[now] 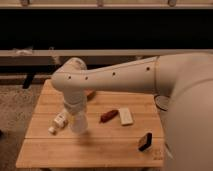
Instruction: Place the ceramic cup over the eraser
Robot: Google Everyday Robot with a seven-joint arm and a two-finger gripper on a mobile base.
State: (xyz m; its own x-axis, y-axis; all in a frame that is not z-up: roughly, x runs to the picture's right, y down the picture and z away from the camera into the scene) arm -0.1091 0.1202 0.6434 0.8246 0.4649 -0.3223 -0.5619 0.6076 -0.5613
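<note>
Slatted wooden table (90, 150) on speckled floor (15, 107). Near its middle, reddish-brown sausage-shaped thing (108, 115) lying tilted; just beside at 3 o'clock, white rectangular block (126, 116). Well apart at 9 o'clock, white labelled bottle (59, 122) on its side. At 11 o'clock, orange bowl (90, 94), mostly hidden
</note>
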